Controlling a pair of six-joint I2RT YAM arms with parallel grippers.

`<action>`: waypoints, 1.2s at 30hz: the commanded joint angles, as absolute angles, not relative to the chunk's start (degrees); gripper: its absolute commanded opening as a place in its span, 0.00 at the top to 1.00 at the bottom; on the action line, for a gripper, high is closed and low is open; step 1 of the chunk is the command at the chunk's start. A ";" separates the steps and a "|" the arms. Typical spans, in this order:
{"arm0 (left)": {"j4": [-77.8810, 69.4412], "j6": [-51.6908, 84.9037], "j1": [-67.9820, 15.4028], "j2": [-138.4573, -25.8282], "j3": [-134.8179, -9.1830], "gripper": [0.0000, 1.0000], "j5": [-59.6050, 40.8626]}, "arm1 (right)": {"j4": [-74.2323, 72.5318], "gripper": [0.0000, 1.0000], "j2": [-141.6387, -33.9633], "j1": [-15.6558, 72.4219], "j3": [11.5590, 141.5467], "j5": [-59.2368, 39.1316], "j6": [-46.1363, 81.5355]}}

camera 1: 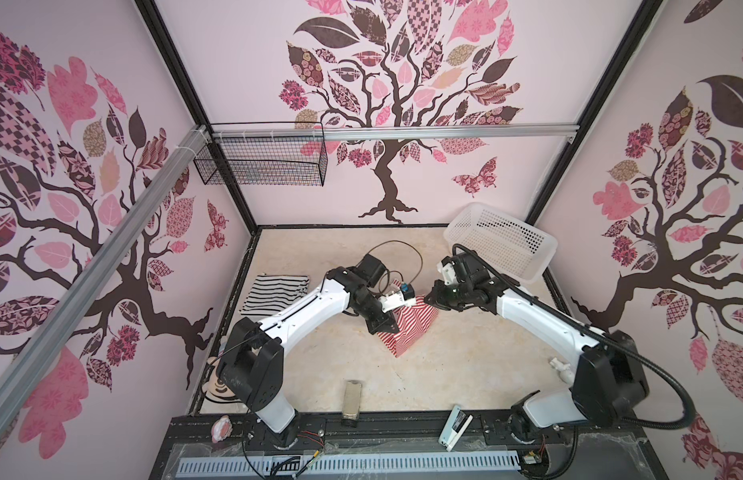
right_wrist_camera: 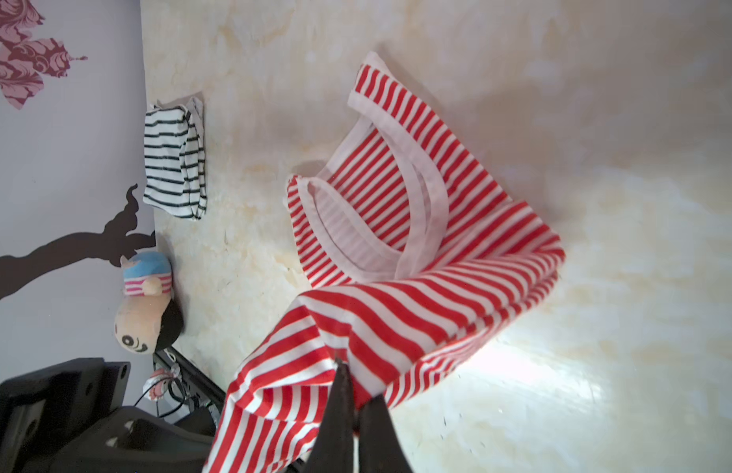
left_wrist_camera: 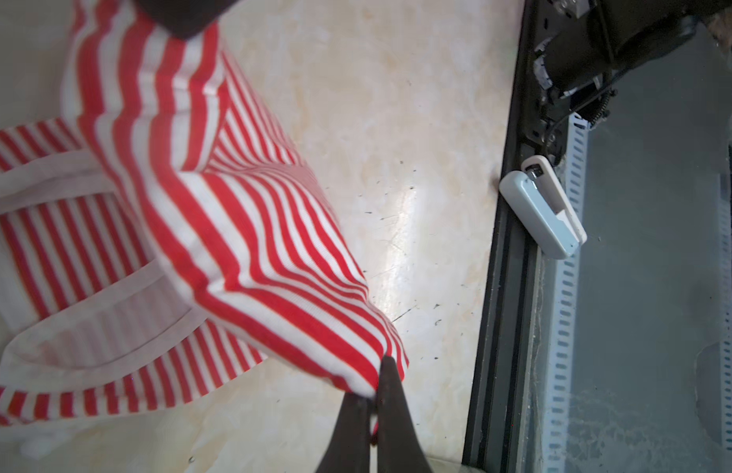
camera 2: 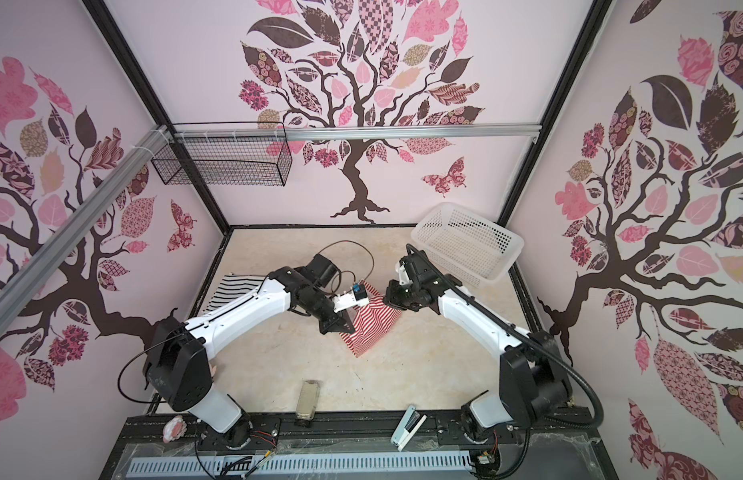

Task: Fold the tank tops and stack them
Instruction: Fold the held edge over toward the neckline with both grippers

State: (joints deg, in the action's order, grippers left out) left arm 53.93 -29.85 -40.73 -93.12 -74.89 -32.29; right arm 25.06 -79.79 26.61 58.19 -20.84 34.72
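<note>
The red-and-white tank top (camera 1: 417,328) (camera 2: 376,326) is lifted in the middle of the table, its lower part draping onto the surface. My left gripper (camera 1: 392,328) (left_wrist_camera: 376,385) is shut on one corner of its hem (left_wrist_camera: 356,348). My right gripper (camera 1: 430,301) (right_wrist_camera: 354,381) is shut on another bunch of the same striped cloth (right_wrist_camera: 397,311). The white-trimmed neck and armholes (right_wrist_camera: 380,213) sag open below. The black-and-white tank top (camera 1: 274,293) (camera 2: 230,291) (right_wrist_camera: 174,164) lies folded at the far left by the wall.
A white lattice basket (camera 1: 500,241) (camera 2: 469,241) leans tilted in the back right corner. A plush toy (right_wrist_camera: 147,311) lies by the left wall. A grey block (camera 1: 352,401) and a white clip-like device (camera 1: 455,426) (left_wrist_camera: 544,213) sit at the front edge.
</note>
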 commanded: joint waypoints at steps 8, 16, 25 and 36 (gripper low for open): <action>55.59 -26.56 -61.38 -96.90 -77.34 1.00 -25.32 | 36.60 0.96 -54.56 26.28 46.21 -12.91 36.51; 55.18 -25.99 -64.80 -95.36 -79.61 0.99 -27.95 | 43.64 0.96 -53.00 26.26 53.87 -11.31 35.85; 49.24 -27.58 -45.04 -86.08 -70.74 1.00 -29.77 | 32.35 0.97 -73.25 26.21 63.04 -14.60 34.40; 47.36 -34.76 -26.63 -108.71 -80.66 0.96 -21.45 | 27.57 1.00 -111.35 24.67 82.17 -18.41 31.77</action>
